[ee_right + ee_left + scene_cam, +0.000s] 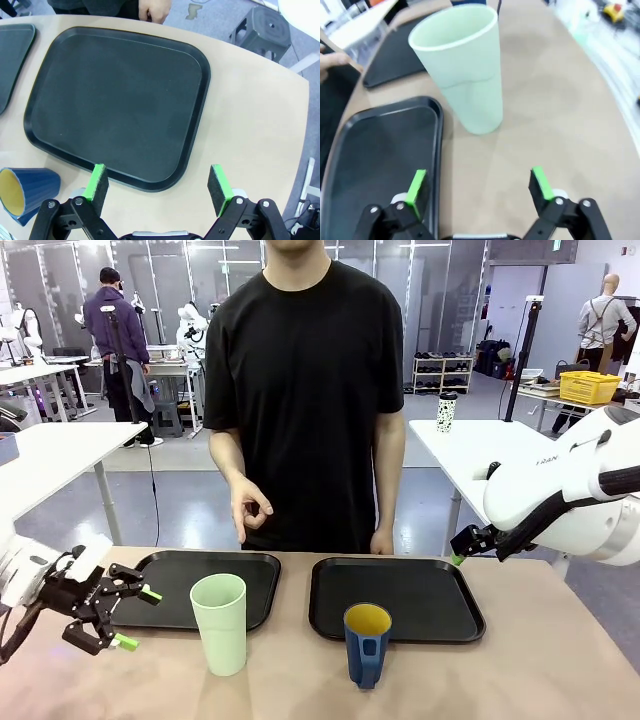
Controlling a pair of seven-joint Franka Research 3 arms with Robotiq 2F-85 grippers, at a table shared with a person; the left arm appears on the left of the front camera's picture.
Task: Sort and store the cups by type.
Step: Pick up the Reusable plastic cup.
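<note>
The tall pale green handleless plastic tumbler [219,623] stands upright on the tan table [520,670], just off the 5 o'clock corner of the left black plastic tray [170,590]. It is beside the tray, not on it. The shorter dark blue handled mug with a yellow inside [367,643] stands at 6 o'clock of the right black plastic tray [400,595], at its near rim, handle toward the robot. Both trays are bare, so the sorting seems to be at its opening step, with neither cup stored. The left gripper [138,618] hovers at 9 o'clock of the tumbler with jaws wide and nothing between them; in its wrist view the tumbler sits at 12 o'clock, apart from the green pads [417,187]. The right gripper [158,184], equally wide and empty, hangs over the right tray's near edge with the mug at its 8 o'clock. The next move likely calls for the left arm to advance, straddle the tumbler's lower wall squarely, and close gently, since a tall light cup may tip.
</note>
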